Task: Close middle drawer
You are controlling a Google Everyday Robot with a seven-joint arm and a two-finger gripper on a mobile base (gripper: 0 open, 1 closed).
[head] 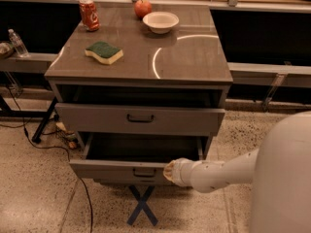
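Observation:
The middle drawer [112, 171] is a wide grey drawer with a small dark centre handle [144, 172]. It is pulled out of the grey cabinet [194, 67], and its plain grey box looks empty. My gripper [168, 173] is at the end of the white arm that reaches in from the lower right. It rests against the drawer's front face, just right of the handle. The taller-fronted drawer [87, 118] above it stands slightly out.
On the cabinet top are a red can [89, 14], an apple [143, 8], a white bowl [161, 21] and a green-and-yellow sponge [103, 52]. A blue X [141, 209] marks the floor in front. Cables and a stand leg lie at the left.

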